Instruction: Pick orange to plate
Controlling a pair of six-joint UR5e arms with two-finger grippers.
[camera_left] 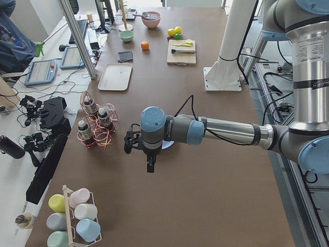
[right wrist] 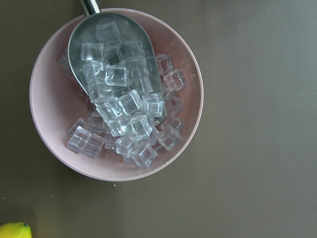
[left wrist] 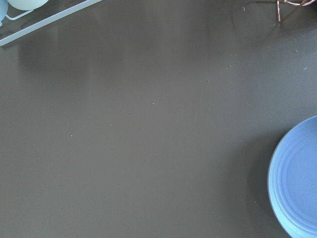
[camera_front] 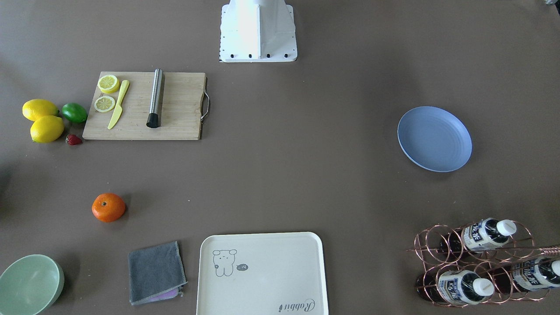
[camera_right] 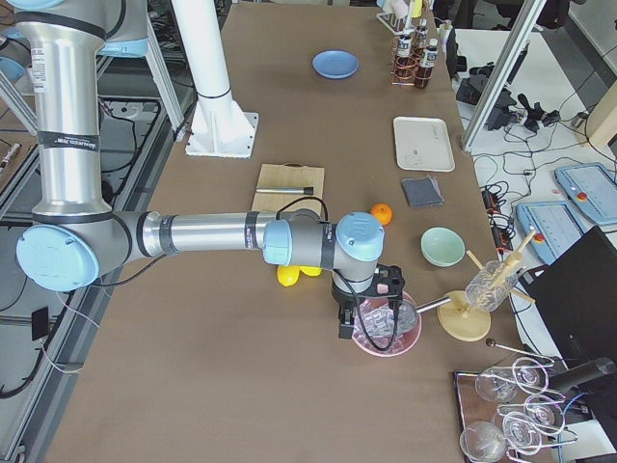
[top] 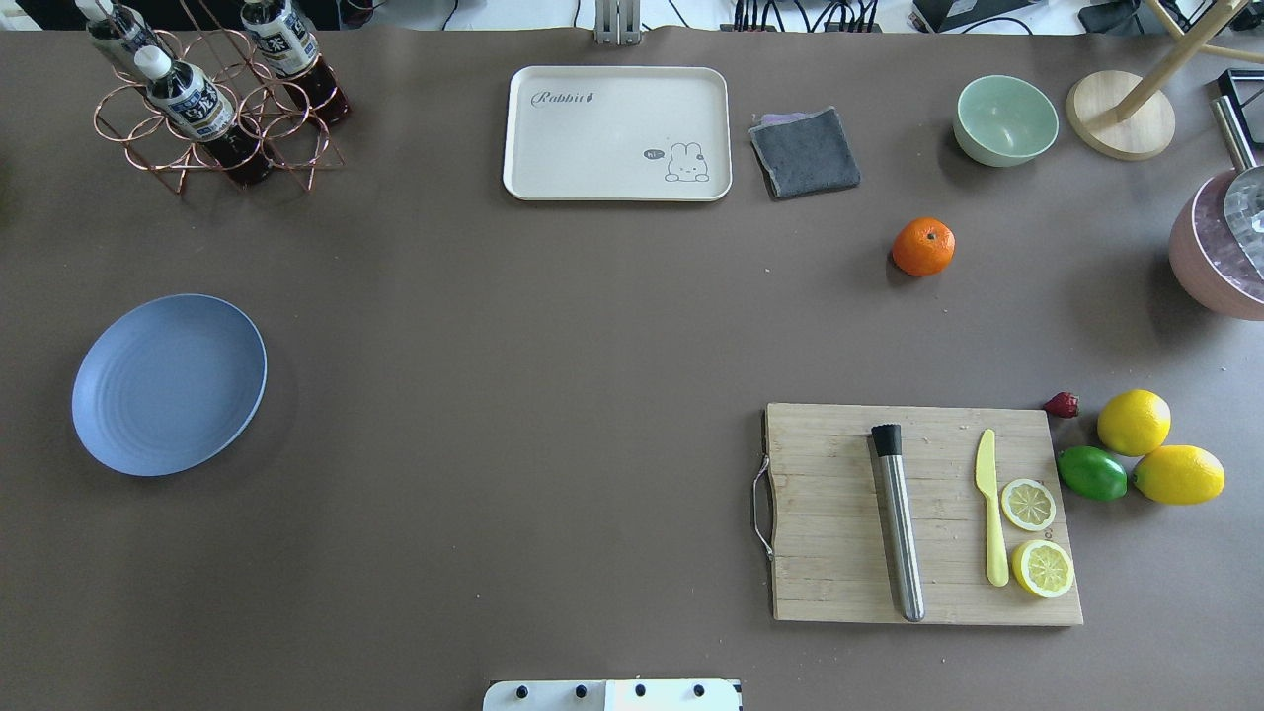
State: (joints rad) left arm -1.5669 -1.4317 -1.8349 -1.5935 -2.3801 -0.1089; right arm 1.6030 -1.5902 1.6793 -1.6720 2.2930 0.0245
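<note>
The orange [top: 923, 247] rests alone on the brown table, between the grey cloth and the cutting board, also visible from the front [camera_front: 108, 207]. Far across the table lies the blue plate [top: 169, 383], bare, its rim showing at the lower right of the left wrist view [left wrist: 297, 178]. My left gripper [camera_left: 149, 164] hangs over the table near the plate, empty but seen only from the side, so I cannot tell whether it is open. My right gripper [camera_right: 345, 326] hovers above a pink bowl of ice, well away from the orange; whether it is open cannot be told either.
A cutting board [top: 923, 513] carries a knife, a steel muddler and lemon slices, with lemons [top: 1134, 422], a lime and a strawberry beside it. A cream tray [top: 617, 133], grey cloth [top: 805, 151], green bowl [top: 1005, 119], bottle rack [top: 212, 99] and pink ice bowl [right wrist: 116, 94] line the edges.
</note>
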